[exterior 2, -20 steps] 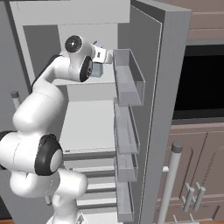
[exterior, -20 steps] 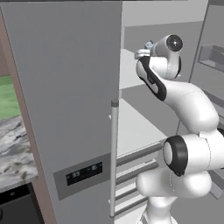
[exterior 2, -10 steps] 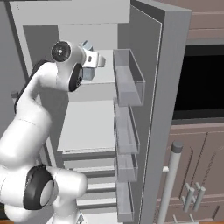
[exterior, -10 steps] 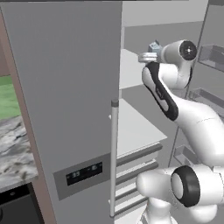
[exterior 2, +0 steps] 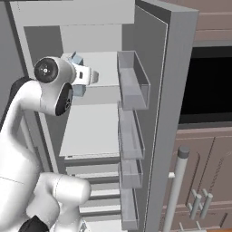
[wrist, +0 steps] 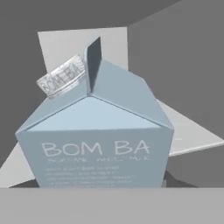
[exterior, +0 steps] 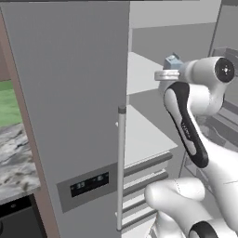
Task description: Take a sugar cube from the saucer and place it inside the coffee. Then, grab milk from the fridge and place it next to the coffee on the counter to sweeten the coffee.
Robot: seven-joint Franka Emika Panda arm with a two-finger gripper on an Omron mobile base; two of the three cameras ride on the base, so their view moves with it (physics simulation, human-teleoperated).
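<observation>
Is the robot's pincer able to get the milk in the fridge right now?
It already has it. The fridge door stands open, and the milk is held in the pincer, off the white shelf.

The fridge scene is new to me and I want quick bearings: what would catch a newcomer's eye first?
The pale blue milk carton, with its gabled top and a cap on one slope, looms close in the hand view. In the base views the white arm reaches into the open fridge, its hand holding the carton off the upper white shelf. The door's clear bins stand to the right.
</observation>
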